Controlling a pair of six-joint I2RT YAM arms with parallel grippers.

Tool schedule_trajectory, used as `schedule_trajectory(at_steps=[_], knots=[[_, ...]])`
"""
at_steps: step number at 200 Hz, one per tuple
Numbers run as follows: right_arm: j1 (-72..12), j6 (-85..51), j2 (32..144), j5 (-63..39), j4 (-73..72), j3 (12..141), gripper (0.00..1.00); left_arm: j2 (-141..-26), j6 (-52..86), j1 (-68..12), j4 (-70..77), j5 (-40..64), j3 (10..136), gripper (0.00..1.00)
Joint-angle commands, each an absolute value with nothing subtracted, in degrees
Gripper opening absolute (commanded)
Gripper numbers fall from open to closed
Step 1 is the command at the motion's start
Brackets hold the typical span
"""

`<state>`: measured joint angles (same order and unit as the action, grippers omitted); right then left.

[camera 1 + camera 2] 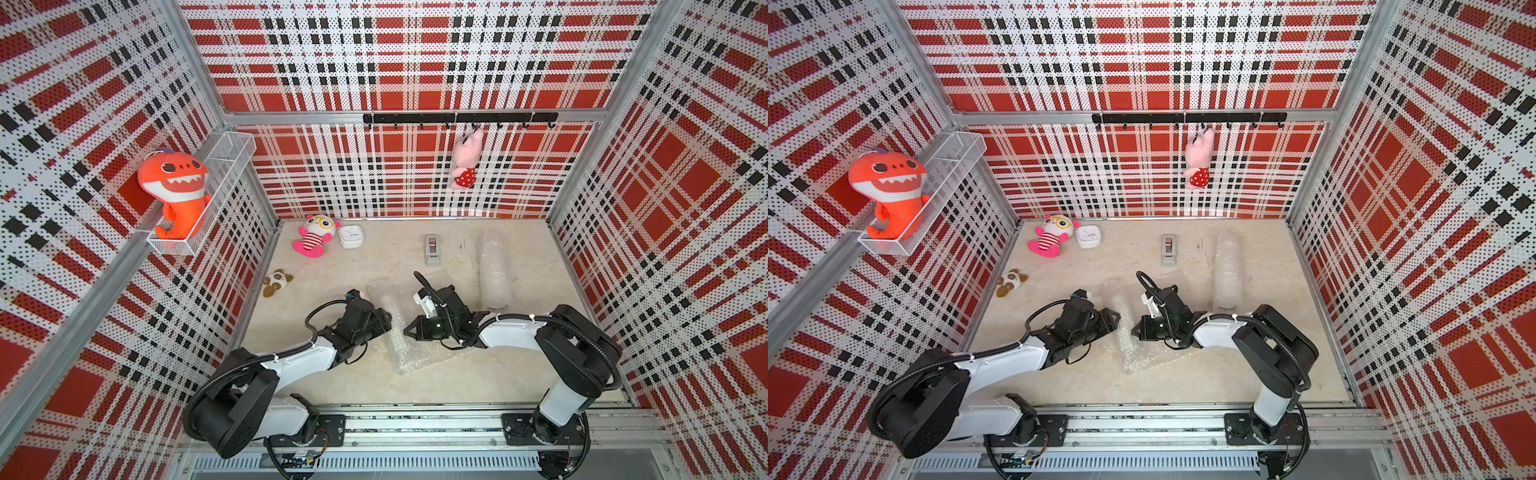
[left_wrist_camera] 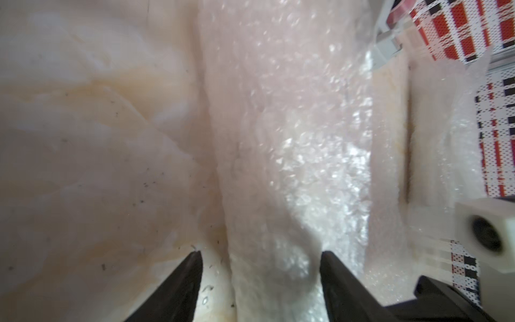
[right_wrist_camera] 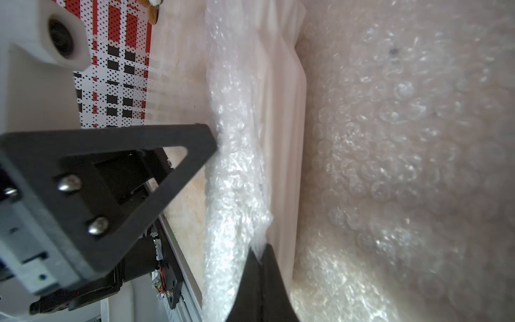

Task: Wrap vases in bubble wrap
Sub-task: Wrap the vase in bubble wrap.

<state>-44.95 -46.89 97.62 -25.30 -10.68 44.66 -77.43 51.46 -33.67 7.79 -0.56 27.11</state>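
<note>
Vase (image 3: 281,111) lies on its side in the middle of the bench (image 1: 478,374), toward the front edge, on a sheet of bubble wrap (image 1: 415,357). In the right wrist view its white ribbed side shows between the flat sheet and a fold of the same wrap drawn up over it. In both top views the wrap hides most of the vase.

The right fingers (image 3: 260,262) are closed tight, tip against tip, and the edge of the folded wrap runs in between the tips, so they pinch the wrap. They sit at the right side of the fold.

The left fingers (image 1: 385,323) stand wide apart at the fold's left side and grip nothing. In the left wrist view the long wrapped bulge runs between them. One finger is at the bulge's edge, though whether it presses there is unclear. The other is over bare bench, just beside the wrap. In the right wrist view the tip of a left finger touches the fold. The two sets of fingers face each other, near but apart.

A wrapped roll (image 1: 494,270) lies near the right edge, pointing at the back edge; what it holds I cannot tell. A tape dispenser (image 1: 432,249) stands near the back edge, and a white box (image 1: 351,237) sits toward the back left corner.
</note>
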Motion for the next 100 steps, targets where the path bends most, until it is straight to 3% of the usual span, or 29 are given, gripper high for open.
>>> schedule_trajectory(at_steps=[1, 65, 75, 90, 100], knots=[[-44.91, -45.06, 98.97, -23.01, -7.58, 45.87, 0.0, -80.2, 49.11, -33.57, 8.7, 0.09, 29.46, 0.73], [-44.91, -41.76, 98.61, -17.88, -2.33, 49.32, 0.0, -83.77, 48.46, -35.79, 6.82, -3.14, 29.68, 0.74], [-44.91, -40.96, 98.04, -16.87, -0.78, 50.09, 0.04, -83.97, 48.27, -36.16, 7.2, -2.6, 29.17, 0.72], [-44.91, -39.86, 96.81, -15.66, 2.03, 51.21, 0.19, -84.62, 47.9, -36.6, 7.31, -1.84, 28.84, 0.71], [-44.91, -39.01, 95.32, -14.47, 3.86, 51.66, 0.2, -84.84, 47.75, -36.89, 6.69, -2.18, 28.74, 0.71]])
